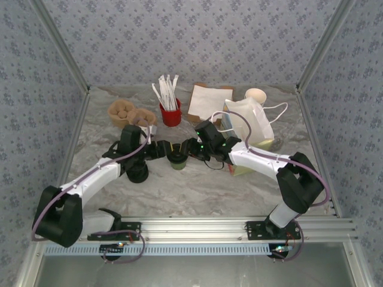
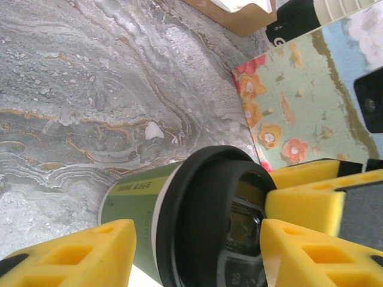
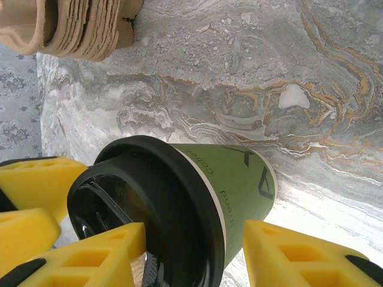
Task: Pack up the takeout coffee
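The takeout coffee (image 1: 177,158) is a dark olive-green paper cup with a black lid on it, standing upright mid-table. Both grippers meet at it. My left gripper (image 1: 163,150) comes from the left and my right gripper (image 1: 192,147) from the right. In the left wrist view the cup (image 2: 134,206) sits between my yellow fingers (image 2: 90,254), the left gripper (image 2: 194,242) spread around the lid. In the right wrist view the cup (image 3: 245,179) lies between the right gripper's (image 3: 191,254) fingers (image 3: 299,257), with a sliver of table showing beside one.
A white paper bag (image 1: 256,122) with string handles stands just behind the right arm. A red holder (image 1: 171,115) of white sticks, brown pulp trays (image 1: 130,112), a napkin box (image 1: 206,100) and a spare cup (image 1: 255,94) line the back. A black round stack (image 1: 137,173) sits under the left arm.
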{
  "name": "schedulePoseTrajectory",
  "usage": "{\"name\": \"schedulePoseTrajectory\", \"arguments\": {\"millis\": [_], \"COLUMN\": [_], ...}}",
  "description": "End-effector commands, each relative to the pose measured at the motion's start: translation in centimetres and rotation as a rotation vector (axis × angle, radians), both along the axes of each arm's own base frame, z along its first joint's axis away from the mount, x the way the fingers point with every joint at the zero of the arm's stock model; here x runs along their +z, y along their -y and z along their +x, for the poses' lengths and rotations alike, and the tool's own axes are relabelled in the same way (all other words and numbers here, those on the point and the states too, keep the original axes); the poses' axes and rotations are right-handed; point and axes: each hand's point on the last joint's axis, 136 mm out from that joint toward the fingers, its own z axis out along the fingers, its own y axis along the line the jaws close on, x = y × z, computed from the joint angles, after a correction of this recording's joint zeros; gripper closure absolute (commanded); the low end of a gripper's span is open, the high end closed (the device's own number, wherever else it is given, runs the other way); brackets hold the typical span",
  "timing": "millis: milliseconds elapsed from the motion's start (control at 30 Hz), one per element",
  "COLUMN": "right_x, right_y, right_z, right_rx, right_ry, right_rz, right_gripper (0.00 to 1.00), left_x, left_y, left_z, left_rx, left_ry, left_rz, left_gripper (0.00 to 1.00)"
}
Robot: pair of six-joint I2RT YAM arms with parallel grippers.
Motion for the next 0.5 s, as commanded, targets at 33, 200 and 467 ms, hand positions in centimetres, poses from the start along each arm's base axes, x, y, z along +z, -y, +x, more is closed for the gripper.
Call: {"name": "schedulePoseTrajectory", "arguments": {"millis": [33, 200, 467], "right_x": [-1.2, -1.9, -3.7], "right_y": [1.1, 1.1, 1.7], "right_z": [-1.4, -1.6, -2.1], "right_rx": [0.021, 0.024, 0.015], "right_ry": [-0.037, -0.049, -0.07], "right_rz": [-0.083, -0.099, -0.122], "right_gripper": [0.52, 0.52, 0.53], "left_x": [0.1, -1.6, -4.2], "left_y": [0.4, 0.4, -0.1], "left_z": [0.7, 0.3, -1.1], "left_rx": [-0.033, -0.035, -0.03], "left_ry": [0.017, -0.017, -0.064], "left_rz": [0.001, 0.005, 0.014], "left_gripper": [0.44, 0.49, 0.52]}}
